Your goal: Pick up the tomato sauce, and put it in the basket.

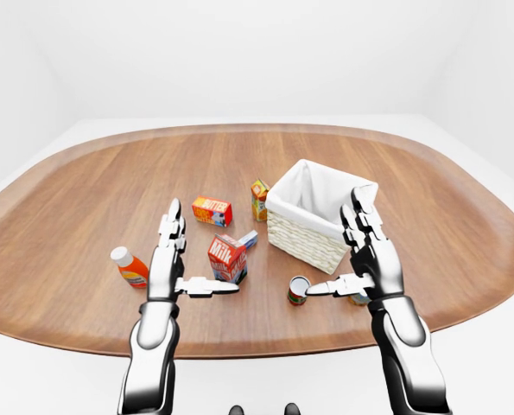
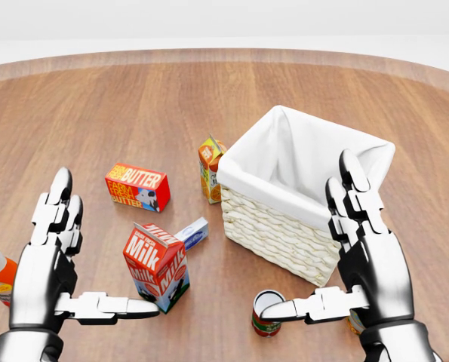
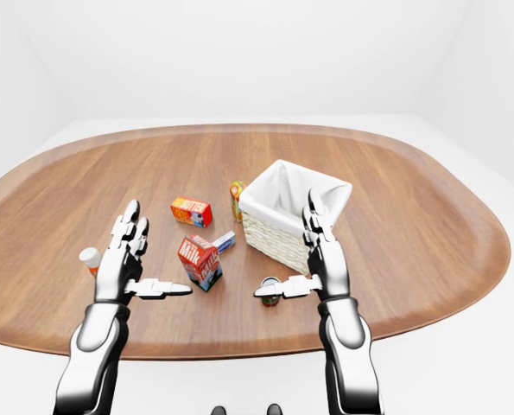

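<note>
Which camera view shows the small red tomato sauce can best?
The left-eye view: the small red tomato sauce can stands whole beside the right hand. In the head view the thumb crosses its top; in the right-eye view the thumb partly hides it.

The sauce can (image 2: 266, 315) is seen standing upright on the wooden table (image 2: 133, 98), near the bottom of the head view, just below the basket's near corner and apart from it. A red label with a green band is carried, and a pale, shiny top is shown. Part of its right side is covered by a thumb in that view. The basket (image 2: 284, 226) is woven of pale wicker, lined with white cloth folded over the rim, and set upright with one corner turned toward the can. Nothing can be made out inside it.
</note>
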